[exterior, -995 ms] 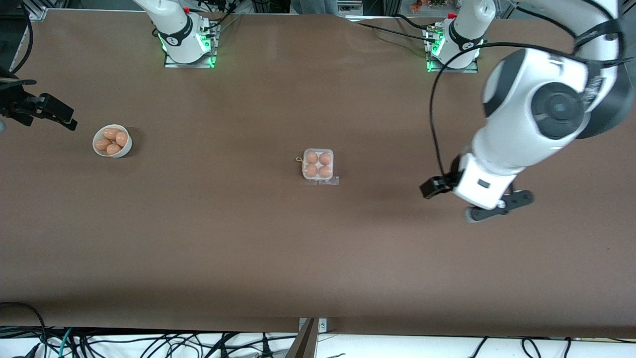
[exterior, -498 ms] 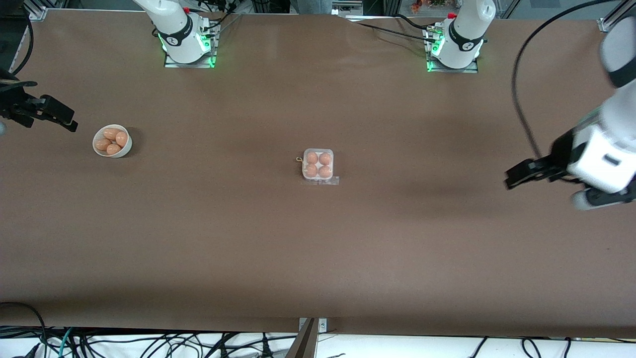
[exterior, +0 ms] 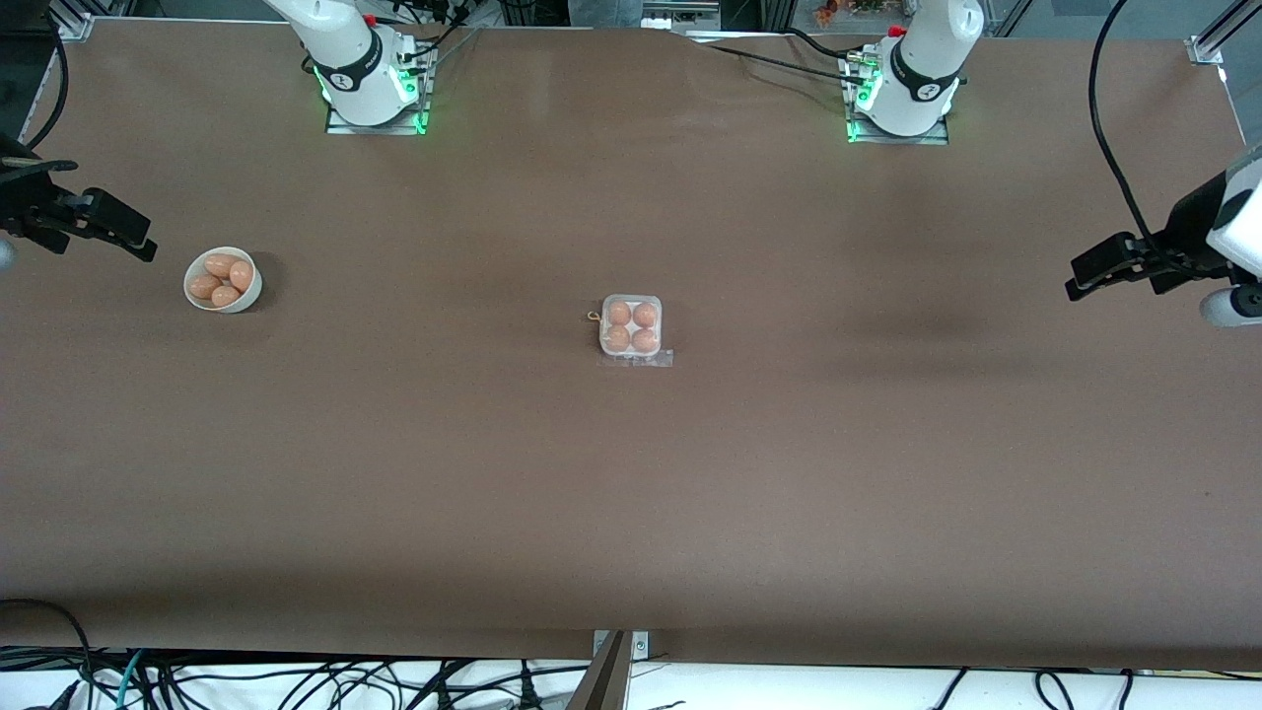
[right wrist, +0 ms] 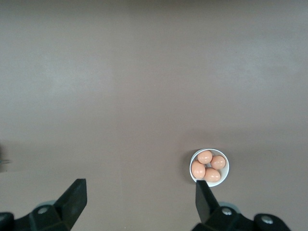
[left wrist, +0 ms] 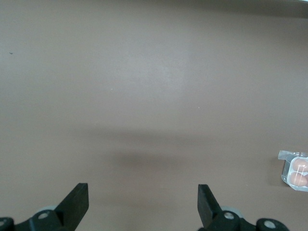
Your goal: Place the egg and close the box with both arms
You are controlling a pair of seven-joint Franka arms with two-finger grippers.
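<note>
The box [exterior: 631, 299] is a small clear carton in the middle of the table with four brown eggs [exterior: 631, 326] in its cells. A clear flap sticks out on its side nearer the camera. Its corner also shows in the left wrist view [left wrist: 287, 155]. My left gripper [exterior: 1112, 266] hangs open and empty over the left arm's end of the table, well away from the box; its wrist view [left wrist: 142, 202] shows bare table between the fingers. My right gripper [exterior: 104, 229] is open and empty over the right arm's end, close to the bowl; it also shows in its wrist view [right wrist: 139, 197].
A round white bowl [exterior: 254, 286] with several brown eggs [exterior: 222, 278] stands toward the right arm's end of the table; the right wrist view shows the bowl [right wrist: 227, 167] too. Cables lie along the table's front edge [exterior: 296, 680]. The arm bases [exterior: 370, 79] stand at the back.
The left arm has swung away from the box toward its own end of the table, its gripper open throughout. The right gripper has barely moved. Box and bowl are unchanged.
</note>
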